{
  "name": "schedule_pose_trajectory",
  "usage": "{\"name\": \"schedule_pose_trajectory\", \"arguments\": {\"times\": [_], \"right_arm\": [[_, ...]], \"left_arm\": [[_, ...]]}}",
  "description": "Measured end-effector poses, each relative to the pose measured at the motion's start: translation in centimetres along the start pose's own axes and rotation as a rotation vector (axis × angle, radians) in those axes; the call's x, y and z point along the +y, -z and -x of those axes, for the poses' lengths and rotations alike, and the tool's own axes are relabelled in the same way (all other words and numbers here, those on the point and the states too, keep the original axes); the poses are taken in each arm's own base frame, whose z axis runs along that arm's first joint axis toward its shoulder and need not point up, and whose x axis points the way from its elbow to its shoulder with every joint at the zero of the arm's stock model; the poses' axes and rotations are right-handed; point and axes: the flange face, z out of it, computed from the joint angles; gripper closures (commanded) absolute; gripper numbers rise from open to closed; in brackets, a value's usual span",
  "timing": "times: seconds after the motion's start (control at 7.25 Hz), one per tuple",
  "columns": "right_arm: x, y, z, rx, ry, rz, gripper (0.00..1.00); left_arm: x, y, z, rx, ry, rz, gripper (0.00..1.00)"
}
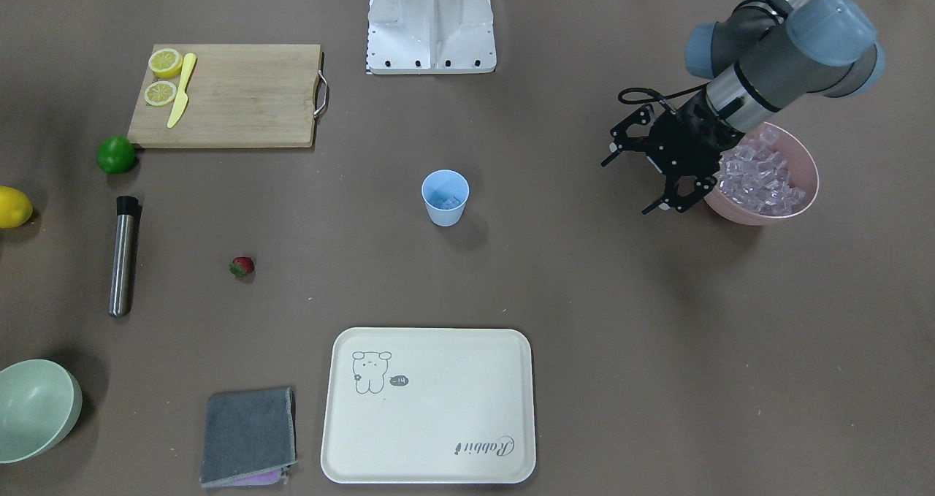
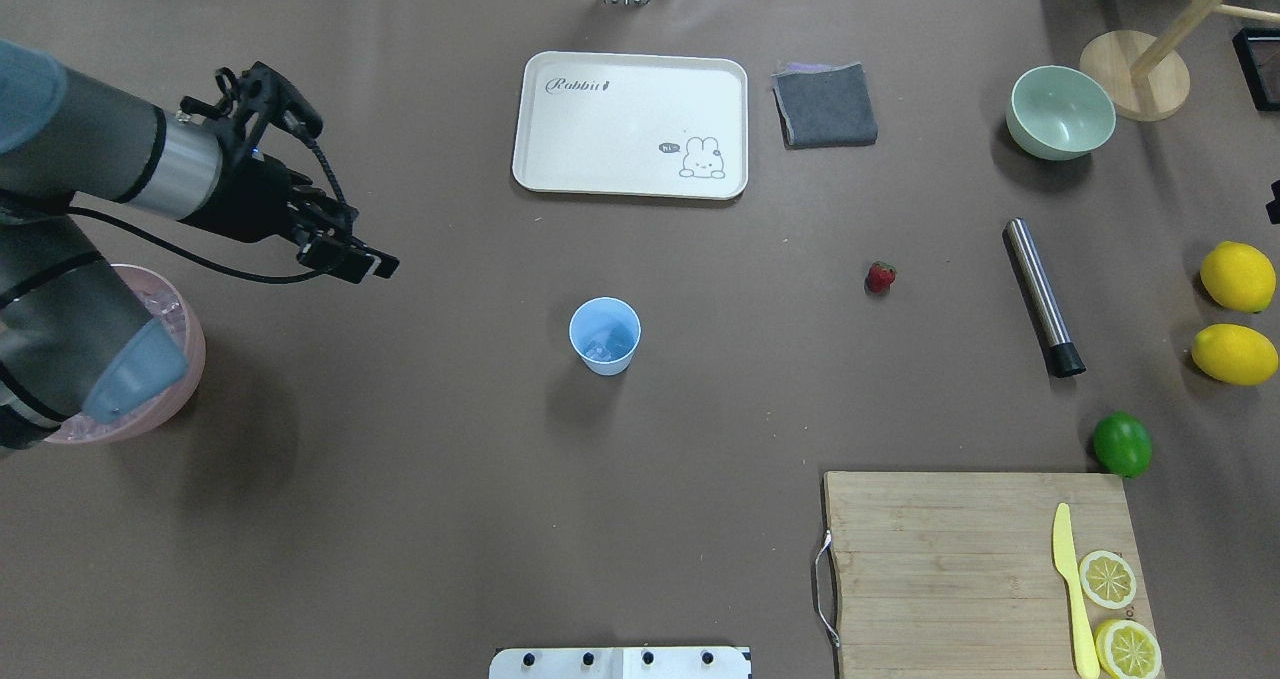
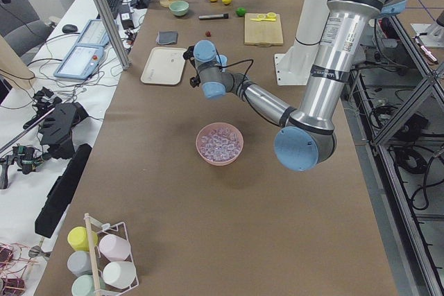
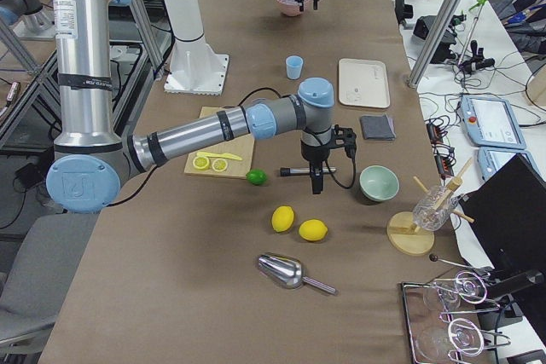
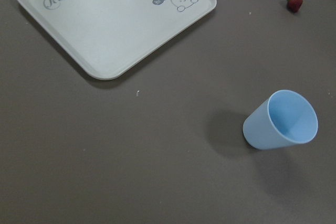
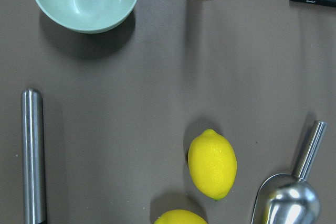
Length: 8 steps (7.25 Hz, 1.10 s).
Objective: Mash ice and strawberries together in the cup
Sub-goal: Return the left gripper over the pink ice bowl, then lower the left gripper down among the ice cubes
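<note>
The left gripper (image 1: pixel 668 204) is held spread and empty beside the pink bowl (image 1: pixel 745 215) of ice (image 1: pixel 763 178); the cup (image 1: pixel 445 198) stands well apart from it, the strawberry (image 1: pixel 242 266) farther beyond. The right gripper (image 4: pixel 317 185) is open and empty. The light cup could be toppled if its rim is clipped.

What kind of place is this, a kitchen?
Probably a robotics lab staged as a drinks counter: robot arms mounted at a long table, a screen alongside, plus a bowl of ice, lemons and a cup.
</note>
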Motion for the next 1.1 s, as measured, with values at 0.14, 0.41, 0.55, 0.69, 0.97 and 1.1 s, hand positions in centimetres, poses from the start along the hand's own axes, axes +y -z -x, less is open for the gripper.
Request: {"name": "schedule_pose_trajectory", "arguments": {"times": [0.14, 0.41, 0.55, 0.69, 0.97, 1.1], "right_arm": [[0.0, -0.1, 0.0, 0.0, 0.001, 0.001, 0.0], [-0.2, -0.2, 0.2, 0.001, 0.003, 0.002, 0.0], [-0.3, -0.2, 0.3, 0.001, 0.005, 0.001, 0.0], [-0.4, -0.2, 0.3, 0.002, 0.006, 0.001, 0.0], [-0.3, -0.3, 0.4, 0.001, 0.006, 0.002, 0.0], [-0.3, -0.3, 0.3, 0.002, 0.006, 0.004, 0.0]], "left_arm": [[2.5, 1.0, 1.8, -0.005, -0.047, 0.026, 0.07], [7.1, 3.5, 4.7, 0.001, -0.111, 0.066, 0.07], [9.6, 4.5, 5.9, -0.007, -0.146, 0.086, 0.07], [11.6, 5.5, 7.1, -0.021, -0.178, 0.1, 0.08], [14.7, 6.7, 8.7, -0.045, -0.221, 0.127, 0.14], [16.0, 6.9, 9.1, -0.057, -0.224, 0.141, 0.14]]}}
